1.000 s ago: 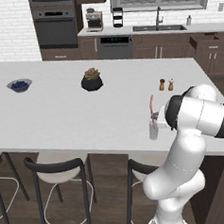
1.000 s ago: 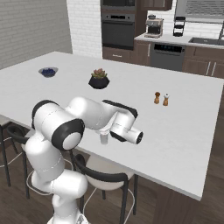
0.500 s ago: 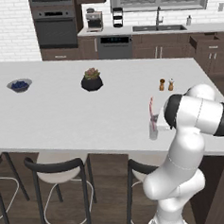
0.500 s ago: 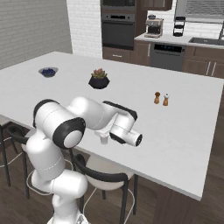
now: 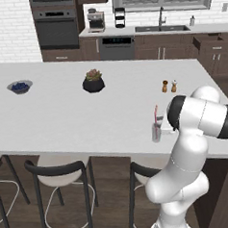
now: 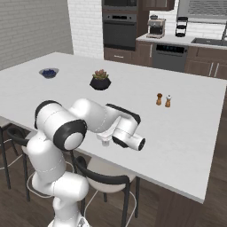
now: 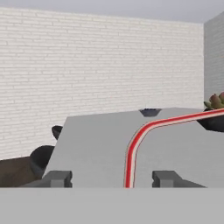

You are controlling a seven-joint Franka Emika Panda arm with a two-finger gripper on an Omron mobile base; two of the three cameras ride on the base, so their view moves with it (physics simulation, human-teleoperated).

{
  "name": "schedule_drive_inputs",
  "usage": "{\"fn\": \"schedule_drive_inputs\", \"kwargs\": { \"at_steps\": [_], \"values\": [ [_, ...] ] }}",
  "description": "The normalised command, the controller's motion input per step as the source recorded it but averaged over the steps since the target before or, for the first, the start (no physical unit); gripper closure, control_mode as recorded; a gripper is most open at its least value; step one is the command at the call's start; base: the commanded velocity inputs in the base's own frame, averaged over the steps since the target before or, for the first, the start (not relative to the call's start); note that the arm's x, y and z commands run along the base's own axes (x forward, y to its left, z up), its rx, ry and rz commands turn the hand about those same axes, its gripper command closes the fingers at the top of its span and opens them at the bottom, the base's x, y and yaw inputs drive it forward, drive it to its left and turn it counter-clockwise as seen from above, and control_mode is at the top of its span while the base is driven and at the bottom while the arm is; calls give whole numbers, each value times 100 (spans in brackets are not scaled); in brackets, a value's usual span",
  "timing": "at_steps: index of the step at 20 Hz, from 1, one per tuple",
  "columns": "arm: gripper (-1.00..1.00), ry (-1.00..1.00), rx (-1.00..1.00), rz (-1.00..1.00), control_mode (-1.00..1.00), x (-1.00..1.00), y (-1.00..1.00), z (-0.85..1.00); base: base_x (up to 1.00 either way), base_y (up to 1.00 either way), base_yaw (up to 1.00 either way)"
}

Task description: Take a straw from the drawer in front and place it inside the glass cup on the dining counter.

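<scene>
The red-pink straw (image 5: 156, 115) stands in the clear glass cup (image 5: 156, 132) near the front edge of the white dining counter (image 5: 63, 114), and its bent top leans over. My gripper (image 5: 163, 128) is just right of the cup at straw height. In the hand view the straw (image 7: 130, 162) rises between the two fingertips (image 7: 57, 178) without touching either; the gripper (image 7: 113, 178) is open. In the right base view the hand hides most of the cup (image 6: 105, 141). A dark brown drawer (image 5: 208, 42) stands pulled out at the back right.
A potted succulent (image 5: 93, 82), a bowl of blueberries (image 5: 20, 86) and two small shakers (image 5: 169, 86) sit further back on the counter. Black-framed bar stools (image 5: 62, 172) line the counter's near side, next to my base.
</scene>
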Motion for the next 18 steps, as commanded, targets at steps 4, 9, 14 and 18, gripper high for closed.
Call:
{"fn": "schedule_drive_inputs", "kwargs": {
  "at_steps": [4, 9, 14, 18],
  "values": [
    [-100, 0, 1, 0, -100, -10, -5, 0, 0, 0, 0],
    [-100, 0, 1, 0, -100, -2, 0, 0, 0, 0, 0],
    [-100, 0, 1, -2, -100, -12, -14, 14, 0, 0, 0],
    [-100, 0, 4, -3, -100, -28, -22, 28, 0, 0, 0]
  ]
}}
